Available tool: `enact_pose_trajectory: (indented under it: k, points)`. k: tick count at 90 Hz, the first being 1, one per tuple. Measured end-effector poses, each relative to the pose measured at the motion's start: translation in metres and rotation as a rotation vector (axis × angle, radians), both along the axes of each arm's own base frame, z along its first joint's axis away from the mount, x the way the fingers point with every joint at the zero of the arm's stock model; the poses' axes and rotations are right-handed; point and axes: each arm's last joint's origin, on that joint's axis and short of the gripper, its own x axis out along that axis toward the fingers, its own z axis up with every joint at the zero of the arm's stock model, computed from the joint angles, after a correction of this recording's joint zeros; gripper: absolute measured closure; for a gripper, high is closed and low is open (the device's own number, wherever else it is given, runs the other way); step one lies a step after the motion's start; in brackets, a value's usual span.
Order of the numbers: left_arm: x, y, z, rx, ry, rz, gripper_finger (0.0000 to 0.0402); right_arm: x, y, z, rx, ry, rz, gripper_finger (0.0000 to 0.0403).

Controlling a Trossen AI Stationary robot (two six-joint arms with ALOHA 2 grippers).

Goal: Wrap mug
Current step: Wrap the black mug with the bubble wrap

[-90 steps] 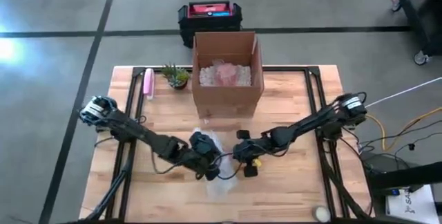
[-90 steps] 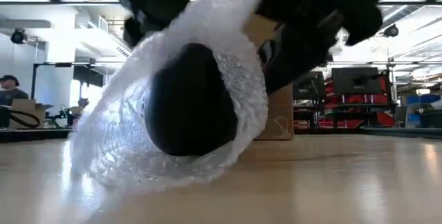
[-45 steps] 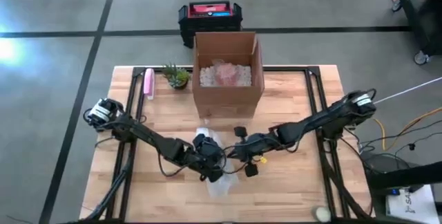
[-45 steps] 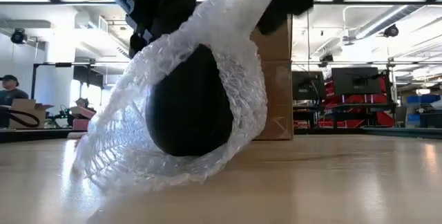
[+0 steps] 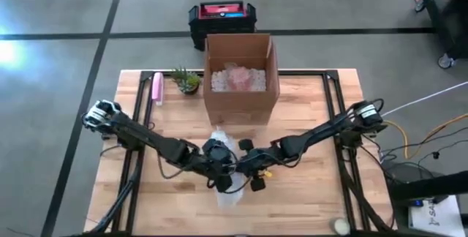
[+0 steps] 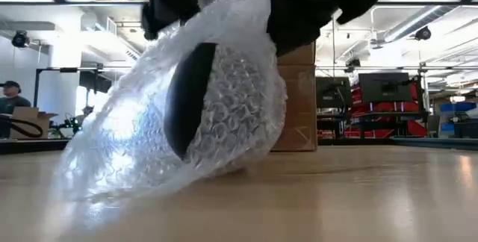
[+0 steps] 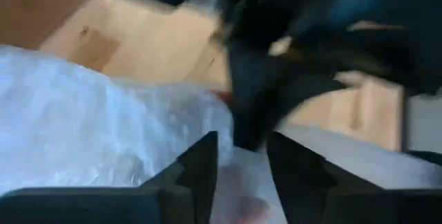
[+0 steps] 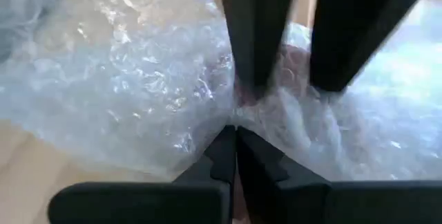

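A dark mug (image 6: 183, 100) lies on the wooden table (image 5: 307, 193), bundled in clear bubble wrap (image 6: 142, 145). The wrap now covers part of its near face. In the high view the wrap (image 5: 229, 193) spreads toward the near edge. My left gripper (image 5: 218, 167) comes down on the bundle from the left, its fingers a little apart with wrap between them (image 7: 242, 162). My right gripper (image 5: 246, 162) meets it from the right, shut on wrap (image 8: 235, 135). My left gripper has wrap (image 7: 238, 182) between its two fingers (image 8: 257, 37), which point slanting down onto the top of the bundle. What lies under the wrap there is hidden. The bundle rests on the table. My right gripper pinches a bunch of the wrap (image 8: 207, 124) between its shut fingertips, close beside the left fingers, coming from the table's right. One layer or several, I cannot tell. The wrap is pulled over part of the mug's near face.
An open cardboard box (image 5: 240, 76) with filling stands behind the bundle at the far middle. A small plant (image 5: 186, 80) and a pink object (image 5: 156, 88) sit at the far left. A round object (image 5: 339, 225) lies at the near right corner.
My right gripper has moved toward the table's left, drawing the wrap across the mug's near face, which was bare and is now only partly covered. The wrap has spread wider toward the left along the table. The mug has stayed on the table.
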Motion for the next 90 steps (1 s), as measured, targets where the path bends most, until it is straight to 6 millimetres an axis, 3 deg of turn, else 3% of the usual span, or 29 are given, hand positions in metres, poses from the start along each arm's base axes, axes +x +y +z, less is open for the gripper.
enact_pose_trajectory:
  k: [19, 34, 73, 90]
  points:
    - [-0.013, -0.005, 0.017, 0.027, 0.062, -0.010, 0.0253, 0.001, 0.000, 0.001, -0.001, -0.001, -0.002, 0.0403]
    - [-0.022, -0.007, -0.013, -0.003, 0.131, 0.037, 0.0273, 0.001, 0.000, 0.001, 0.000, -0.003, -0.001, 0.0403]
    - [-0.016, 0.005, -0.062, -0.024, -0.116, 0.074, 0.0339, 0.001, 0.000, 0.002, -0.003, -0.009, 0.001, 0.0403]
    - [-0.020, 0.006, -0.072, -0.045, -0.119, 0.089, 0.0355, -0.001, -0.001, 0.025, -0.058, 0.016, 0.019, 0.0403]
